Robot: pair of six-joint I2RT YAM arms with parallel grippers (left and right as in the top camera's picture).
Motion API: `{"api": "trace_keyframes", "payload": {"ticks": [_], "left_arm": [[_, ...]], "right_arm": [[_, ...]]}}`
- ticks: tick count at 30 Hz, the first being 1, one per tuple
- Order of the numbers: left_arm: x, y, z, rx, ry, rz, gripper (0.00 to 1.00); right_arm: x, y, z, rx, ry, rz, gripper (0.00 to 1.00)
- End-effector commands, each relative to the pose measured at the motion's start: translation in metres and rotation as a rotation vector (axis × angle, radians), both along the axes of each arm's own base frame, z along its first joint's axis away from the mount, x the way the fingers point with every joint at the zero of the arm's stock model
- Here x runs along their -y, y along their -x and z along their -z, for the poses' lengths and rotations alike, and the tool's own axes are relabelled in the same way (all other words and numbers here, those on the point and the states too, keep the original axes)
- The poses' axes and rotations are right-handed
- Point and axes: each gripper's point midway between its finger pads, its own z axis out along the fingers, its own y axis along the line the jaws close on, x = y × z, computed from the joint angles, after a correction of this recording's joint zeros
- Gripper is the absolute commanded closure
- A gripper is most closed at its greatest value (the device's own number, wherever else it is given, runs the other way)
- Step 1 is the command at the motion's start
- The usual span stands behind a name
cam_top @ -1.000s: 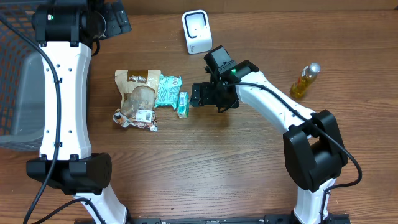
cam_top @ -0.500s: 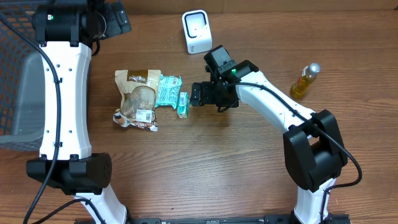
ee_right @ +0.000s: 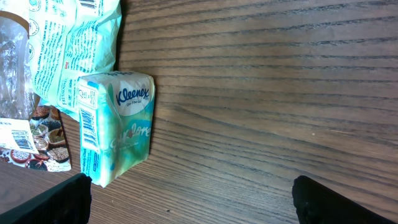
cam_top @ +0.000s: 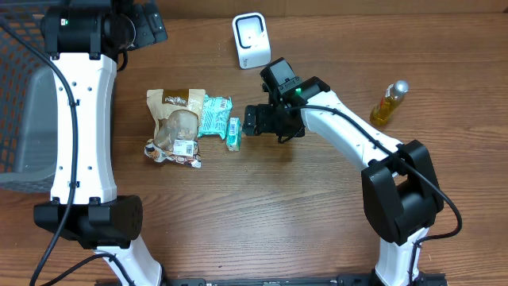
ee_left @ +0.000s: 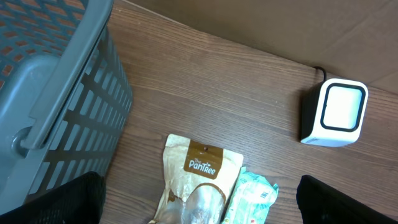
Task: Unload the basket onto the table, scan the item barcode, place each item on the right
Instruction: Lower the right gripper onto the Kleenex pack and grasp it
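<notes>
Kleenex pack [ee_right: 118, 127] lies on the wooden table [cam_top: 278, 206] just ahead of my right fingers [ee_right: 62, 202], which stand wide apart at the two lower corners of the wrist view with only bare wood between them. I am not touching the pack. It rests on its narrow side, logo face toward my right gripper, and a barcode shows on the narrow side face turned up; the pack touches the edge of the teal pouch [ee_right: 74, 43]. From overhead, my right gripper [cam_top: 251, 121] sits low over the table just to the right of the pack [cam_top: 232, 133]. Beyond the pouch lies a PanTree bag [cam_top: 176, 119] with a clear window, and a white label with another barcode shows at its lower end. The white scanner [cam_top: 251, 40] stands upright near the far edge, well apart from the pack. A small bottle of yellow liquid [cam_top: 389, 103] stands off to the right. My left gripper [cam_top: 151, 28] hangs high at the far left corner, its fingers [ee_left: 68, 199] spread wide and holding nothing, looking down on the grey slatted basket [ee_left: 56, 81], the bag and the scanner.
</notes>
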Motion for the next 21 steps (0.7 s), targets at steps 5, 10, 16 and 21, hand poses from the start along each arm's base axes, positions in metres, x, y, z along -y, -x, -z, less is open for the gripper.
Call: {"api": "trace_keyframes", "payload": {"ticks": [5,10,16,21], "left_arm": [[0.000,0.000,-0.010,0.027,0.001,-0.003,0.00],[0.000,0.000,-0.010,0.026,0.001,-0.003,0.00],[0.000,0.000,-0.010,0.027,0.001,-0.003,0.00],[0.000,0.000,-0.010,0.027,0.001,-0.003,0.00]], "right_arm": [[-0.003,-0.013,-0.017,0.064,-0.023,0.006,0.00],[-0.015,-0.011,-0.021,0.052,-0.087,-0.015,0.00],[-0.040,0.004,-0.021,0.025,-0.148,-0.051,0.38],[-0.054,0.012,-0.018,0.057,-0.110,-0.084,0.38]]}}
